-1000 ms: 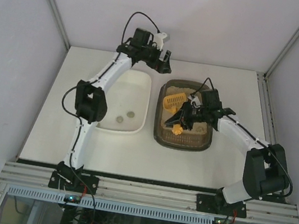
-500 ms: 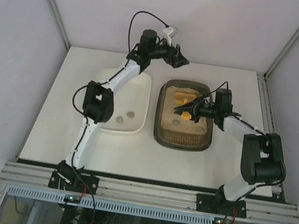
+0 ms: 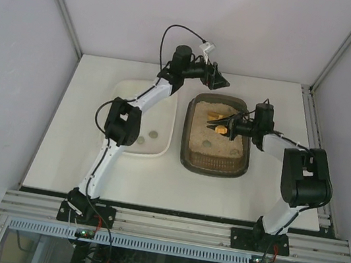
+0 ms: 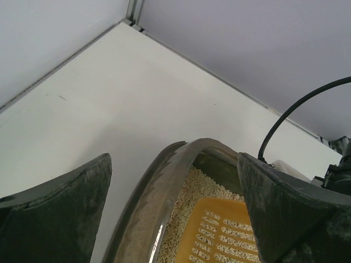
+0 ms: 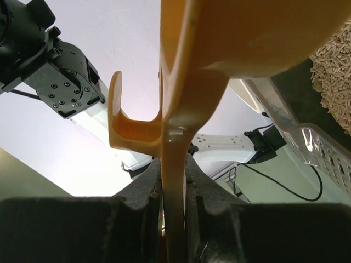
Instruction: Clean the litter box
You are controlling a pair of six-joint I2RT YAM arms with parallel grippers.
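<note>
Two arms reach over one white bench [image 3: 62, 127], which carries two containers: one dark brown-grey rectangular plastic litter box [image 3: 212, 171] filled with beige pellet litter [image 3: 203, 132], and one white rounded rectangular tub [image 3: 164, 120] just beside it. There is one yellow slotted plastic scoop [image 3: 215, 119], and the tub holds two small round greyish lumps [image 3: 153, 134]. The right gripper [image 3: 224, 127] is pinched narrow on the scoop's flat handle and holds the scoop over the far half of the litter box, which lies directly beneath it. The left gripper [image 3: 218, 79] is spread wide with nothing between its fingers. It hovers above the far rim of the litter box, with the tub off to its left and nearer the arm bases. Only the overhead view shows both containers whole and the two lumps. The left wrist view brings the curved rim up close between that gripper's two dark fingers [image 4: 55, 219], with pellets and the scoop's slotted blade just inside the rim; from overhead the blade is only a small yellow patch. The right wrist view alone shows the grip itself. The handle stands edge-on, squeezed between the two fingers [image 5: 137, 213], a small hook [image 5: 118, 129] juts from its side, and pellets show at the right edge.
</note>
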